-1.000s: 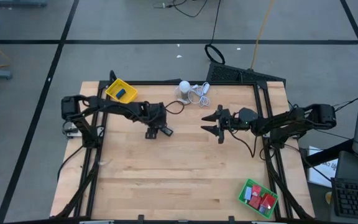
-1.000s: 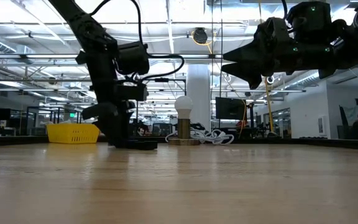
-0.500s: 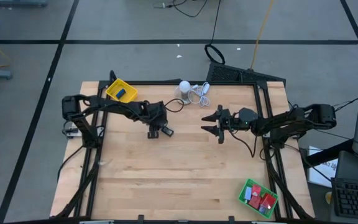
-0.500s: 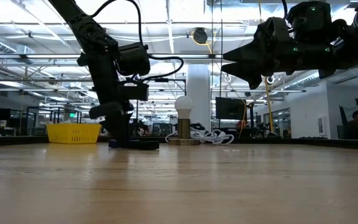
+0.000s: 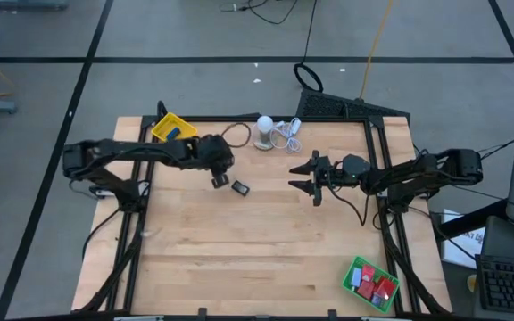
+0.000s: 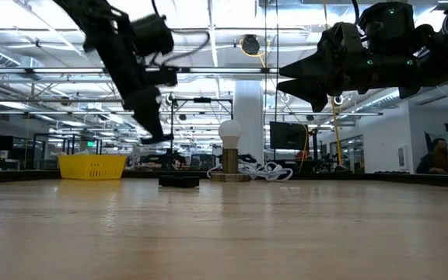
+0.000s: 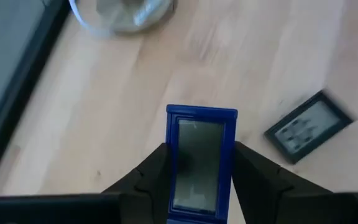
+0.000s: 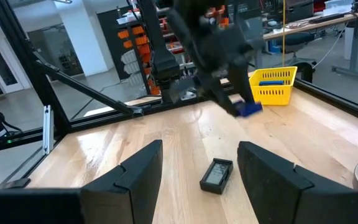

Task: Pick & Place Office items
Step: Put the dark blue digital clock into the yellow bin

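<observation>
High view: the left claw (image 5: 218, 179) hangs above the surface (image 5: 266, 250), near the yellow tray (image 5: 174, 130); a dark rectangle (image 5: 240, 188) lies just beside it, tilted diagonally. The right claw (image 5: 303, 176) waits mid-surface, open and empty.

Low view: the left claw (image 6: 155, 138) is clear of the wood, the rectangle (image 6: 179, 181) flat below.

Left wrist view: 2 fingers (image 7: 154, 171) pinch a blue block (image 7: 201, 163) by its long sides; its long axis runs straight out between them. Only the lower part is clamped, so I judge a jolt could tip it loose.

Right wrist view: the block (image 8: 248, 109) shows blue under the far arm.
</observation>
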Controlling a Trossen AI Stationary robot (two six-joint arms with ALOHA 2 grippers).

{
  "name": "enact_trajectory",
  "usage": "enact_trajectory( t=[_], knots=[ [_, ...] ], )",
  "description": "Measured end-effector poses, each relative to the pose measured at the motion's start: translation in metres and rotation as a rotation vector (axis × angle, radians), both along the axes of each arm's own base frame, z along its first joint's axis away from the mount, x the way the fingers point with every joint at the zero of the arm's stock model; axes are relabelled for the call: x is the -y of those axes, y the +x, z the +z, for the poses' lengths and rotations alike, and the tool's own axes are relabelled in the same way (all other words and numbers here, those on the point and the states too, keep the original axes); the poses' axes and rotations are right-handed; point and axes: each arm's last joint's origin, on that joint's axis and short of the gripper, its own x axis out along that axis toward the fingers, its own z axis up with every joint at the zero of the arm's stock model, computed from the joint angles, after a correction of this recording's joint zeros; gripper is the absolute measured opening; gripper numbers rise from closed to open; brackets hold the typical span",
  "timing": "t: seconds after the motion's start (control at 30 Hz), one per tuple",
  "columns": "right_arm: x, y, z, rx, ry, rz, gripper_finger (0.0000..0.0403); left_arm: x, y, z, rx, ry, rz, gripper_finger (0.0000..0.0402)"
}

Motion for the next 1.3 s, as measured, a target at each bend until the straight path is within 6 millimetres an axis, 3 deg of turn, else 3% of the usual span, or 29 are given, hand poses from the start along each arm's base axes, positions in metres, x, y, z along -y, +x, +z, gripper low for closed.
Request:
enact_trajectory(
  t=[0.23,0.53,0.73,1.03,1.3],
  knots=[
    [0.000,0.000,0.000,-0.001,0.000,0.000,0.0196,0.007,-0.019,0.030,0.201,0.029,-0.014,0.0133],
    [0.000,0.000,-0.002,-0.018,0.003,0.000,0.0196,0.012,-0.066,0.014,0.364,0.048,0.131,0.0133],
    [0.000,0.000,-0.002,-0.017,0.001,0.000,0.0196,0.005,-0.096,0.013,0.433,0.106,0.447,0.0139],
    [0.000,0.000,-0.002,-0.016,0.000,-0.001,0.0196,-0.014,-0.128,0.012,0.371,0.205,0.817,0.0143],
    [0.000,0.000,-0.001,-0.015,-0.001,-0.002,0.0196,-0.039,-0.131,-0.007,0.256,0.200,0.951,0.0144]
  ],
)
